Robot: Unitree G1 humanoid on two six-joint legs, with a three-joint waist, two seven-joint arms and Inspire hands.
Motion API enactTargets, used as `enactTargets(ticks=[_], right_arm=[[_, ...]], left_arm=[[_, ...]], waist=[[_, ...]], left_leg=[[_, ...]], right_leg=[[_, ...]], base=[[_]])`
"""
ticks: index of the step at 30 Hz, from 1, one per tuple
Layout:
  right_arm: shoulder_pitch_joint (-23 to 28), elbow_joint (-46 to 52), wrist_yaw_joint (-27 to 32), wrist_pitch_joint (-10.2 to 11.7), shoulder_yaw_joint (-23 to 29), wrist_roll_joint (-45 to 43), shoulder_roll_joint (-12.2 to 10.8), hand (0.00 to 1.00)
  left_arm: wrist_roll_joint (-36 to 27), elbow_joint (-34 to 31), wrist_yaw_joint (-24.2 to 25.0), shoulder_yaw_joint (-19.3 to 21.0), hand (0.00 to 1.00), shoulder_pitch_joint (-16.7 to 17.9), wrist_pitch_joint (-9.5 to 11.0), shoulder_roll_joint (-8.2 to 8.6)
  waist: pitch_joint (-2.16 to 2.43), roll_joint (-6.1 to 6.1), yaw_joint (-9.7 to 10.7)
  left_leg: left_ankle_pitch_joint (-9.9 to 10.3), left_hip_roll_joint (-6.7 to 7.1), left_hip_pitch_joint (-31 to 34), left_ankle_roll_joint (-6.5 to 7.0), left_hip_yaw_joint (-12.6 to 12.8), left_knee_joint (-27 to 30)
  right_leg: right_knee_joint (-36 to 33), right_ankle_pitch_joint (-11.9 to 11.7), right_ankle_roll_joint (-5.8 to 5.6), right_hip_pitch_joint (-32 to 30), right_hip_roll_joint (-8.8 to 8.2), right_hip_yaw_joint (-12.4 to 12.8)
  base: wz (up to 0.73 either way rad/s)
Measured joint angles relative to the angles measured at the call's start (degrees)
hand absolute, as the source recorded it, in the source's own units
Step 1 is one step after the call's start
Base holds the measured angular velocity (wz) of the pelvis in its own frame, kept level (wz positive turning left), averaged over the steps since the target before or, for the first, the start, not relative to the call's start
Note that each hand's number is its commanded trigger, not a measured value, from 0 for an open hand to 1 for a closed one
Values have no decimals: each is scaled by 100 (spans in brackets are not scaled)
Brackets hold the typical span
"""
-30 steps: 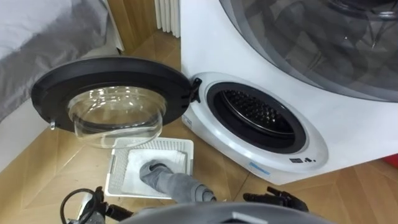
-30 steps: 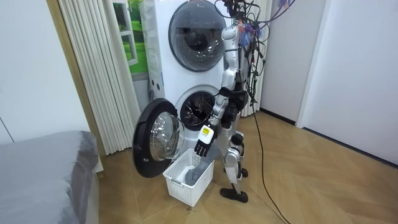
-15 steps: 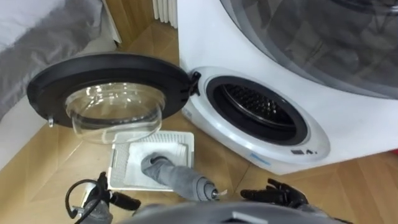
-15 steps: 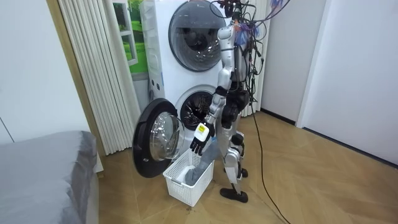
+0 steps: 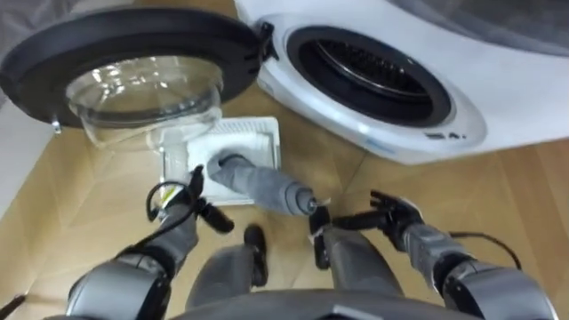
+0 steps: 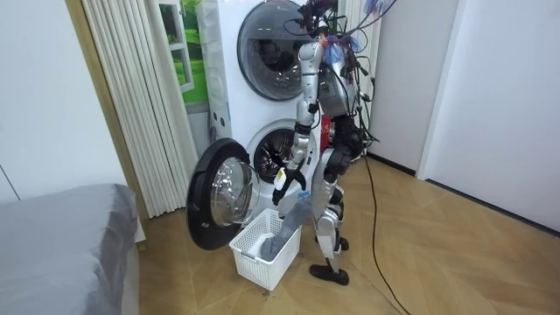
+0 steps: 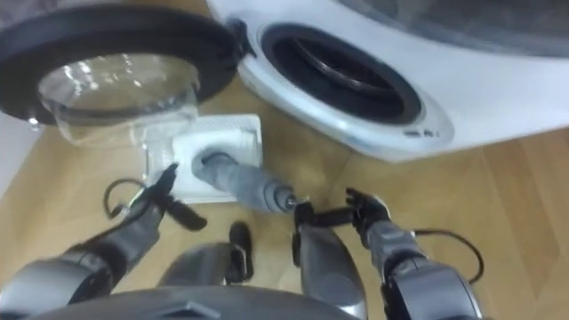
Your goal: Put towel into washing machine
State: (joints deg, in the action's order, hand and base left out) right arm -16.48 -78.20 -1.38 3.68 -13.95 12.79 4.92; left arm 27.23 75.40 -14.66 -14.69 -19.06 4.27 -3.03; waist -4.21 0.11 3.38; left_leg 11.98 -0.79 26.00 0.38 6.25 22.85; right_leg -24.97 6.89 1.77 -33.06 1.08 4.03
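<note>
A grey towel [image 5: 262, 185] lies bunched in a white slatted basket [image 5: 258, 133] on the wooden floor and hangs over its near rim. The basket stands below the washing machine's open round door [image 5: 133, 67]. The dark drum opening [image 5: 369, 67] is just right of the door. My left hand [image 5: 182, 203] hovers open at the basket's near left corner, a little short of the towel. Right of the towel's hanging end, my right hand [image 5: 391, 213] is open above the floor. Neither hand holds anything. In the room view I stand bent forward over the basket [image 6: 262, 254].
A second machine [image 6: 267, 44] is stacked on the washer. The open door [image 6: 219, 201] juts out on the room view's left of the basket. A grey bed [image 6: 61, 245] and white vertical slats [image 6: 131, 105] lie further left. Bare wooden floor spreads behind me.
My head has tipped down, so the whole eye view has shifted. My upper body has leaned forward. Both hands have come into fuller sight, the left one toward the basket.
</note>
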Motion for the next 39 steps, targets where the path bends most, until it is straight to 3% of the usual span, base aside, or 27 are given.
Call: enactTargets(ticks=[7, 14, 18, 22, 27, 33, 34, 35, 36, 39], right_arm=[[-269, 274, 56, 59, -107, 468, 1, 0], [-452, 641, -3, 160, -286, 1592, 34, 0], [-519, 742, -121, 471, -428, 2102, 17, 0], [-588, 920, -247, 709, -625, 2554, 22, 0], [-664, 945, -409, 897, -894, 3080, 3, 0], [-734, 951, -494, 960, -1062, 3564, 29, 0], [-734, 957, -517, 973, -1114, 3672, 26, 0], [-734, 959, -535, 991, -1122, 3711, 26, 0], [-736, 964, -570, 1005, -1138, 3766, 24, 0], [-735, 967, -608, 1008, -1178, 3771, 23, 0]], left_arm=[[309, -22, -266, -476, 0, -617, 8, -43], [1023, -91, -542, -867, 0, -993, 13, -124], [1080, -102, -770, -952, 0, -1138, 121, -123], [1074, -101, -966, -1427, 0, -1237, 207, -261], [1065, -43, -990, -1750, 0, -1282, 247, -314], [1062, 12, -1169, -2024, 0, -1411, 231, -399], [1066, 14, -1177, -2114, 18, -1428, 232, -438], [1066, 16, -1177, -2154, 72, -1439, 232, -455], [1064, 29, -1177, -2188, 100, -1456, 234, -478], [1075, 36, -1172, -2272, 100, -1517, 239, -545]], waist=[[-99, 14, 173], [-112, 10, 279], [-124, -10, 385], [-128, -17, 598], [-127, -14, 755], [-130, -47, 887], [-130, -49, 949], [-131, -52, 979], [-131, -52, 1026], [-140, -67, 1102]], left_leg=[[53, 11, 1427, 19, 52, 842], [417, -91, 2840, -33, -24, 2064], [689, -208, 3516, -62, -54, 2869], [910, -252, 4084, -46, -76, 3600], [1170, -283, 4492, 5, -184, 4272], [1356, -367, 4907, 37, -225, 4833], [1375, -371, 4940, 47, -226, 4884], [1385, -368, 4947, 57, -224, 4905], [1400, -369, 4961, 63, -217, 4937], [1437, -382, 4984, 85, -212, 4996]], right_leg=[[-779, -9, -6, -1426, -8, 113], [-1761, 82, 45, -2763, 111, 142], [-2395, 225, 71, -3386, 198, 110], [-3056, 388, 66, -3944, 234, 96], [-3596, 611, 21, -4316, 317, 48], [-4006, 675, -14, -4704, 424, 37], [-4049, 685, -15, -4734, 421, 36], [-4081, 700, -24, -4747, 417, 44], [-4111, 713, -34, -4763, 417, 49], [-4151, 729, -48, -4783, 426, 48]], base=[[2], [-5], [-4], [0], [-7], [-9], [-6], [0], [-4], [-3]])
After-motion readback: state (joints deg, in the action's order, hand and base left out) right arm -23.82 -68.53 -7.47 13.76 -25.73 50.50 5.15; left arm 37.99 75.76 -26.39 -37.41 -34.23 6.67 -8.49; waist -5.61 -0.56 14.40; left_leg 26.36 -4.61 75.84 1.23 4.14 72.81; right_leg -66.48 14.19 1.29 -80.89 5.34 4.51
